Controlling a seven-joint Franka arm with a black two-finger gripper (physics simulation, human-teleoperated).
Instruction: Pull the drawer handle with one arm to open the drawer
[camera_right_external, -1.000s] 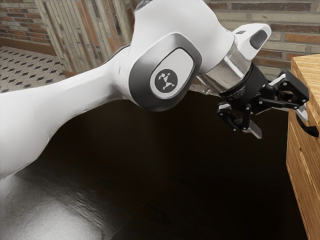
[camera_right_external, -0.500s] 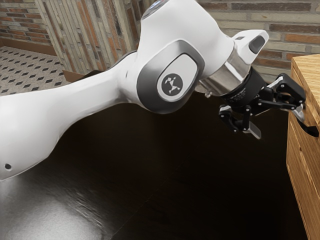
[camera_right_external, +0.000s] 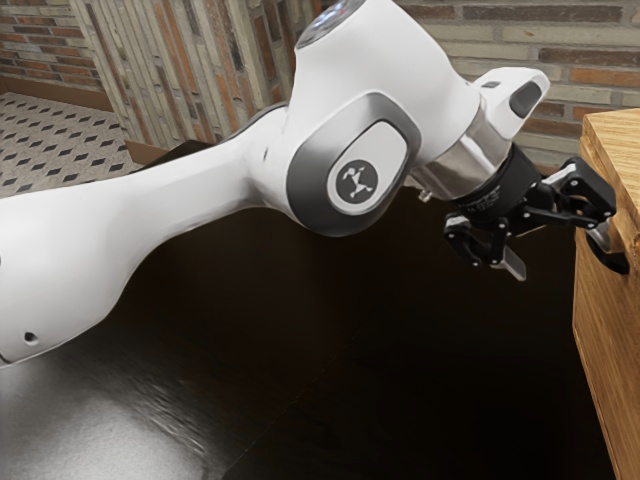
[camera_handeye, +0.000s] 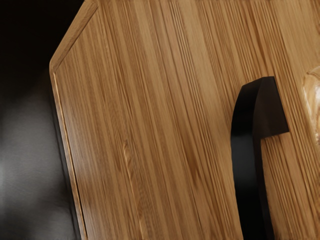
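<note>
A wooden drawer cabinet stands at the exterior view's right edge. Its black handle juts from the front near the top. My black gripper is open and reaches toward that handle. One fingertip is right at the handle, while the other hangs well short of the cabinet over the dark surface. Close ahead of my hand, the wrist view has the wood-grain drawer front and the curved black handle. I cannot tell whether the finger touches the handle.
My bulky white arm spans the exterior view from the lower left to the gripper. A dark glossy surface lies below. A brick wall stands behind, with patterned floor tiles far to the left.
My hand has moved slightly to the exterior view's right and a little down, bringing the far finger closer to the handle. The cabinet has not visibly moved.
</note>
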